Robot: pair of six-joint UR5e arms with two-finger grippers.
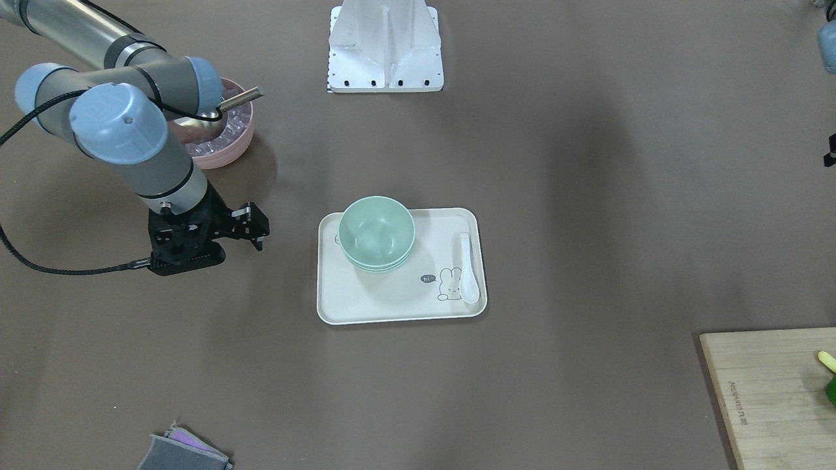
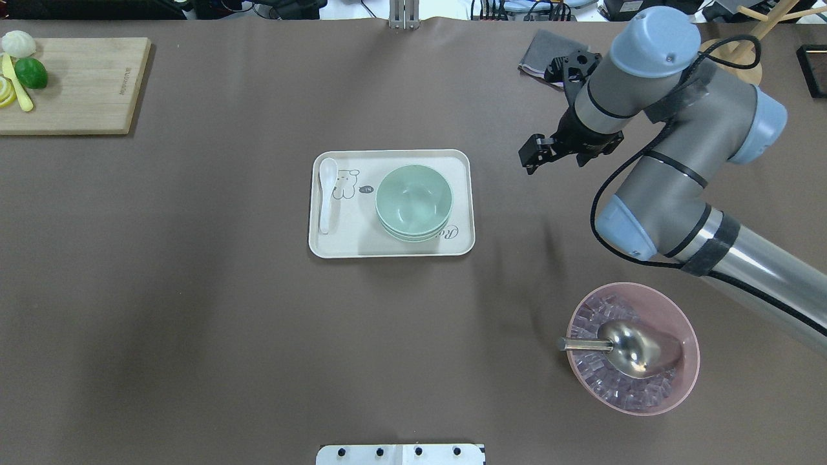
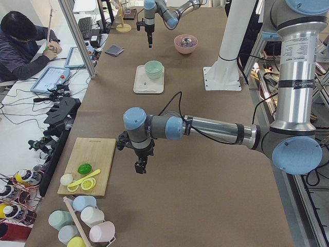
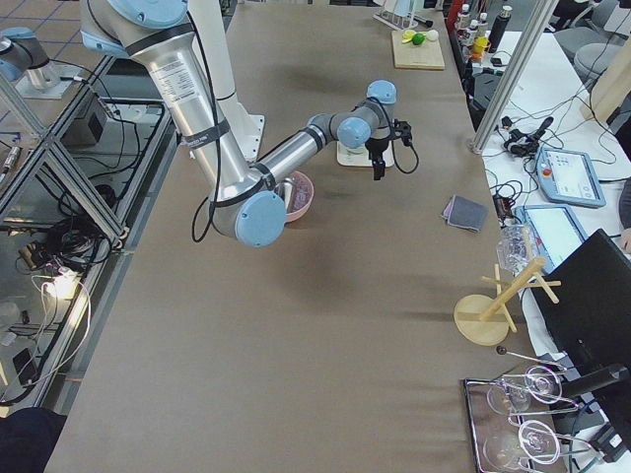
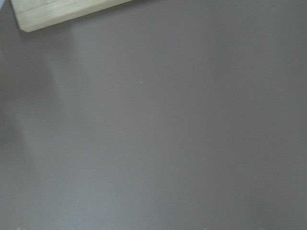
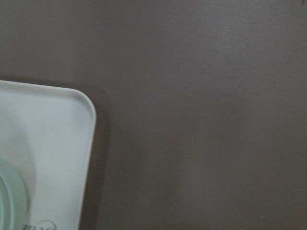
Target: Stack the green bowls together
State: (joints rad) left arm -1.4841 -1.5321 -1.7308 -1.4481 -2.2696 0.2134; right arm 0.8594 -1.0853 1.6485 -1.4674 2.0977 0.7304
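The green bowls point(image 1: 377, 235) sit nested in one stack on the cream tray point(image 1: 392, 307), on its half nearer my right arm. In the overhead view the stack point(image 2: 413, 201) stands on the right part of the tray point(image 2: 362, 242). My right gripper point(image 2: 531, 158) hovers over bare table just right of the tray, open and empty, apart from the bowls. It also shows in the front view point(image 1: 259, 235). The right wrist view shows the tray's corner point(image 6: 57, 143) and a bowl's edge point(image 6: 9, 196). My left gripper point(image 3: 140, 168) shows only in the left side view, beside the cutting board; it is open.
A white spoon point(image 2: 326, 194) lies on the tray's left side. A pink bowl point(image 2: 691, 336) with ice and a metal scoop point(image 2: 630, 345) stands at front right. A wooden cutting board point(image 2: 77, 84) with fruit is far left. A folded cloth point(image 2: 539, 55) lies far right.
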